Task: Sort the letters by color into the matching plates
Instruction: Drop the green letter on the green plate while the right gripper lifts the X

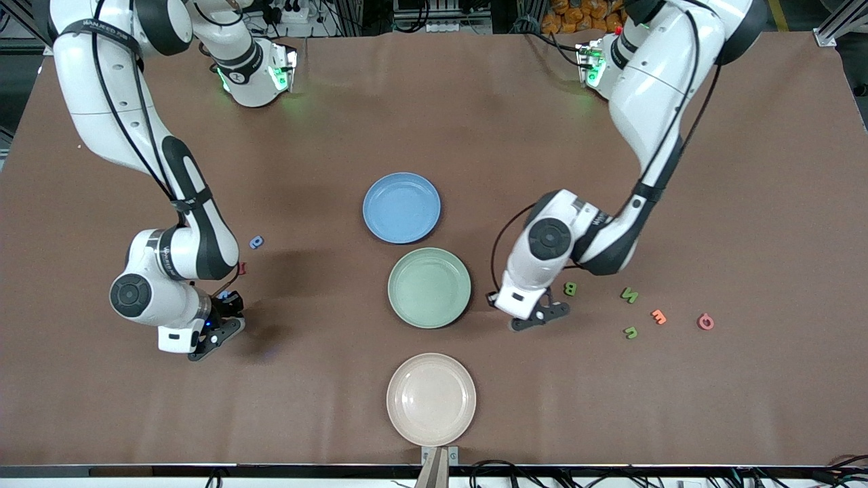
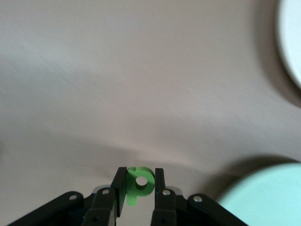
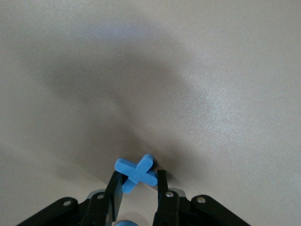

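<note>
**A:** Brown felt-like counter (image 1: 434, 108) under both arms, so start at your jaws. The left gripper (image 2: 140, 188) pinches a green letter (image 2: 139, 181) flat between its pads, just beside the green plate (image 1: 429, 287). The right gripper (image 3: 136, 188) has its jaws around a blue X (image 3: 136, 172), closing on its crossing, low over the counter.

**B:** How will they handle?

**A:** I judge them light, soft foam; squeeze the side edges gently, near the middle.

**B:** What can't you see?

**A:** From the front both held letters are hidden under the wrists. Whether the X is lifted, you cannot tell. Other greens (image 1: 630, 295) lie toward the left arm's end; the blue plate (image 1: 401, 207) holds nothing.
</note>
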Controlling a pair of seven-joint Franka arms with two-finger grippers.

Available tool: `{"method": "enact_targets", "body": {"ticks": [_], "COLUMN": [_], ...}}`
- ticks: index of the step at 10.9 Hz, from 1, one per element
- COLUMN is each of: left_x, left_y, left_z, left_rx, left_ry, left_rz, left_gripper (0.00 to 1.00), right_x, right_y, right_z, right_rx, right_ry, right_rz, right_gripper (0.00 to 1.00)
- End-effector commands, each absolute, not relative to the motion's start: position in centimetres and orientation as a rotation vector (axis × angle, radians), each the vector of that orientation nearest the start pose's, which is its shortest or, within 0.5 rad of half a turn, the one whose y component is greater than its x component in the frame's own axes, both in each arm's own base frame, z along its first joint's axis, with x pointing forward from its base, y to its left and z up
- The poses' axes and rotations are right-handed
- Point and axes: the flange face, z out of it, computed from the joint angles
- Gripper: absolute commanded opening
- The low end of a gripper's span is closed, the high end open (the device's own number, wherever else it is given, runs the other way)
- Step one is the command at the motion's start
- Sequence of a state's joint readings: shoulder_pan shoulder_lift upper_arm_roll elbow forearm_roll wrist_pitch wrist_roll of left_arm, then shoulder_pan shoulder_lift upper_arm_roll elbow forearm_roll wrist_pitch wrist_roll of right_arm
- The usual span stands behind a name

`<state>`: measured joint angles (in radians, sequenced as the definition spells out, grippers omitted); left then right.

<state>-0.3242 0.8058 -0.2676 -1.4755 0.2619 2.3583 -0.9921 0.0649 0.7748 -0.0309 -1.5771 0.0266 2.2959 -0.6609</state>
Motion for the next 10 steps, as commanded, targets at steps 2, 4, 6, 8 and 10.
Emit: {"method": "enact_targets", "body": {"ticks": [2,4,6,8,10], "left_x": [59.2,57.0,56.3,56.4,57.1], "left_y": [-44.6,-48.3,-49.8,-49.9,-49.0], "left_z": [25.1,25.5,26.0,26.0,26.3], "left_rx": [-3.203,-3.215,-3.251,-3.266,-3.258], "left_ry": [-0.626,-0.631,-0.621,-0.644,-0.637], "left_rz": [-0.178,-0.192,-0.220,-0.248,-0.267], "left_gripper": [0.00,0.00,0.00,1.00,1.00], "right_x": [69.6,69.4,68.7,66.4,62.9], "right_y": [3.5,5.6,8.3,13.2,18.8], "right_z": [18.3,20.6,22.4,26.1,27.2], "right_rx": [-2.915,-2.879,-2.838,-2.844,-2.826], "right_ry": [-1.065,-1.083,-1.058,-0.925,-0.889], "right_rz": [0.064,0.073,0.089,0.170,0.217], "right_gripper": [0.00,0.00,0.00,0.00,0.00]}}
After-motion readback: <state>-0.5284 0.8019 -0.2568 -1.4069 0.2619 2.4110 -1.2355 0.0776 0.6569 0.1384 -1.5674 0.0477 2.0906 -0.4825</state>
